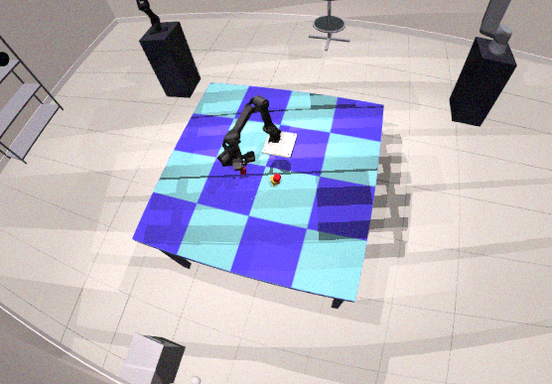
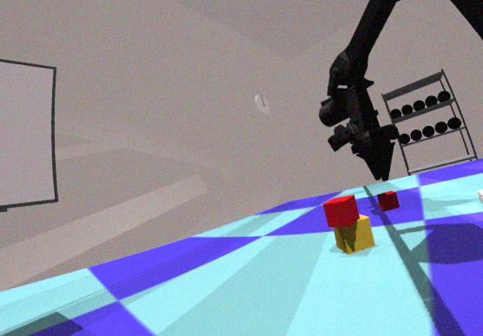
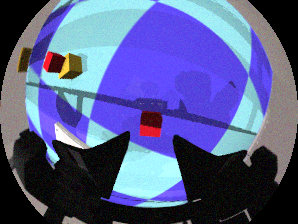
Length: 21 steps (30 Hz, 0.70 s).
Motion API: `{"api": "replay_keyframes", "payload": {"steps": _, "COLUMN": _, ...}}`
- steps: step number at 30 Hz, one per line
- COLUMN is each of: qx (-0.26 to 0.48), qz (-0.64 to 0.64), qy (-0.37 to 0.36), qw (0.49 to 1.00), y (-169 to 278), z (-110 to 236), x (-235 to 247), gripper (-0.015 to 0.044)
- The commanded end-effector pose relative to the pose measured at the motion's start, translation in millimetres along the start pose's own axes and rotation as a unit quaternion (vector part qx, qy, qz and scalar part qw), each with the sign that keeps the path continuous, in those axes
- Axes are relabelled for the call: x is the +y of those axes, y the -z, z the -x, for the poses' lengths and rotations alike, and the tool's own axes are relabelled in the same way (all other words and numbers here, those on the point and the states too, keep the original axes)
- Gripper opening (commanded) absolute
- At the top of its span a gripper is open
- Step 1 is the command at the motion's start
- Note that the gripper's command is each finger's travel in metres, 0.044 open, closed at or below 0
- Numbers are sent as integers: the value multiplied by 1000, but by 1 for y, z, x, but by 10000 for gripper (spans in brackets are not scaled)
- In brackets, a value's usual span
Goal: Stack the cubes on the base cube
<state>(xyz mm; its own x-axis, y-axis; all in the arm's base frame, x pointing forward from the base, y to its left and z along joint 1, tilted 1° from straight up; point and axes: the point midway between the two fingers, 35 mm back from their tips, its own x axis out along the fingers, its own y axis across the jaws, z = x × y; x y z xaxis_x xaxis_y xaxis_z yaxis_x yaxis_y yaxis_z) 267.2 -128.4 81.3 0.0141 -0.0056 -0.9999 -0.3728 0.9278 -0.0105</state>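
Note:
The yellow base cube [image 1: 273, 183] [image 2: 364, 237] [image 3: 73, 67] stands on the checkered table. One red cube [image 1: 277, 178] [image 2: 340, 212] [image 3: 53, 62] rests on top of it, looks level and overhangs one corner; part of the yellow top shows beside it. The other red cube [image 1: 243, 171] [image 2: 388, 201] [image 3: 151, 126] lies on a blue square of the table, apart from the base. My gripper [image 2: 382, 179] [image 3: 151, 136] is open and empty, pointing down above this loose cube. In the wrist view the cube appears between and just beyond the two fingertips.
The arm's white mounting plate [image 1: 284, 148] [image 3: 67, 137] is on the table behind the cubes. The base cube and its red cube stand to one side of my gripper, at the left in the wrist view. A stool, two pedestals with arms and a shelf rack stand off the table.

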Motion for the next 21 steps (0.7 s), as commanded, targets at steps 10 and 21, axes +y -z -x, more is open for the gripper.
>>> {"api": "replay_keyframes", "payload": {"steps": 10, "qx": 3, "qz": -3, "qy": -1, "qw": 1000, "y": 2, "z": -21, "x": 1, "gripper": 265}}
{"api": "replay_keyframes", "payload": {"steps": 21, "qx": 3, "qz": -3, "qy": -1, "qw": 1000, "y": 2, "z": -39, "x": 1, "gripper": 265}}
